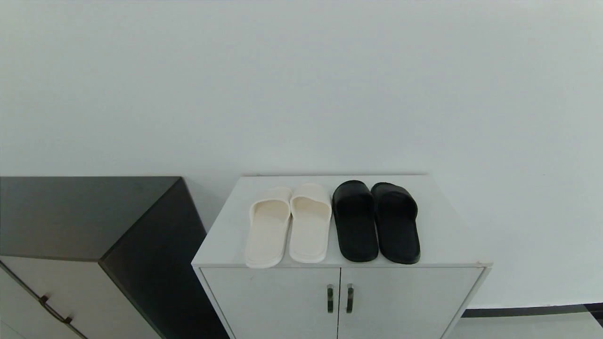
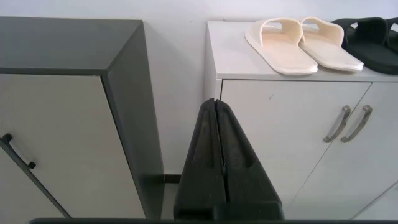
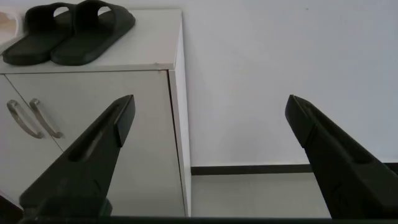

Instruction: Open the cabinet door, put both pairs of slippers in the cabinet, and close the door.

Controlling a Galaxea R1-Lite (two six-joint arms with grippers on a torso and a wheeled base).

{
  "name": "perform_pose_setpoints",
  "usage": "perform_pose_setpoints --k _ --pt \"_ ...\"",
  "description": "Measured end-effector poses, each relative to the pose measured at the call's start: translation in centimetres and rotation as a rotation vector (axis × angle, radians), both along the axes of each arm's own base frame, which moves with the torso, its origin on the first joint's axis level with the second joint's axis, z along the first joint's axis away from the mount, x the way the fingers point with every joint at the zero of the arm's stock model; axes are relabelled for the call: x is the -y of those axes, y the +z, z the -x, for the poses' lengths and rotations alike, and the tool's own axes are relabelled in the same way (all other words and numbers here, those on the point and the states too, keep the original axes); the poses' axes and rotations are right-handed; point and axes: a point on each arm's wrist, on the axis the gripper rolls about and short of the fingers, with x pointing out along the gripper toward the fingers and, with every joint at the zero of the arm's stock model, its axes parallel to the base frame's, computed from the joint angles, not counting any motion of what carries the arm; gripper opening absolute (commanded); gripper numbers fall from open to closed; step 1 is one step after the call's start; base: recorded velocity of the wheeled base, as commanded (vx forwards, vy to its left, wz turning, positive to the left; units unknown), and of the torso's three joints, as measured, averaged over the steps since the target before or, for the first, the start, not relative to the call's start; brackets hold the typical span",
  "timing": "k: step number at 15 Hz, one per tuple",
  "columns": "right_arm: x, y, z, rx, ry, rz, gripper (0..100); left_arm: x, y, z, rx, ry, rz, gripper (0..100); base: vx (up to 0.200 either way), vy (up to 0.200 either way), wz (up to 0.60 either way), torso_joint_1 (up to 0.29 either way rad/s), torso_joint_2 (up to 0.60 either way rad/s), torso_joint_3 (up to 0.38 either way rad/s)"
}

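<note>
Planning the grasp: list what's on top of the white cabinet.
On the white cabinet: a cream pair of slippers at left, a black pair at right, side by side. Its doors are shut, hiding the inside.

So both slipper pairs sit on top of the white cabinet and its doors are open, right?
Not quite: the head view shows the doors shut. Both pairs, white slippers and black slippers, do sit on top of the cabinet.
</note>
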Motion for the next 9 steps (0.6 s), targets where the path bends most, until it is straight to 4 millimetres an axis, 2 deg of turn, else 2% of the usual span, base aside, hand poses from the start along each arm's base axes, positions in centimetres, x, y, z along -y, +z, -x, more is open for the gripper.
perform_pose_setpoints --k 3,4,6,7,9 --pt "0.0 0.1 0.0 0.006 -0.013 0.001 100 0.0 0.0 0.0 0.0 0.0 -0.001 0 0.0 0.0 0.0 0.0 0.0 0.0" --pt "0.0 0.7 0.1 0.038 -0.007 -0.008 100 0.0 0.0 0.0 0.001 -0.001 -0.001 0 0.0 0.0 0.0 0.0 0.0 0.0" --pt "-0.1 3.9 0.9 0.123 0.041 -0.047 100 0.0 0.0 0.0 0.001 -0.001 -0.001 0 0.0 0.0 0.0 0.0 0.0 0.0" --pt "-0.2 5.3 1.2 0.122 0.117 -0.046 100 0.0 0.0 0.0 0.001 -0.001 -0.002 0 0.0 0.0 0.0 0.0 0.0 0.0" --pt "-0.6 7.0 0.6 0.042 0.285 -0.035 100 0.0 0.0 0.0 0.002 -0.001 -0.002 0 0.0 0.0 0.0 0.0 0.0 0.0"
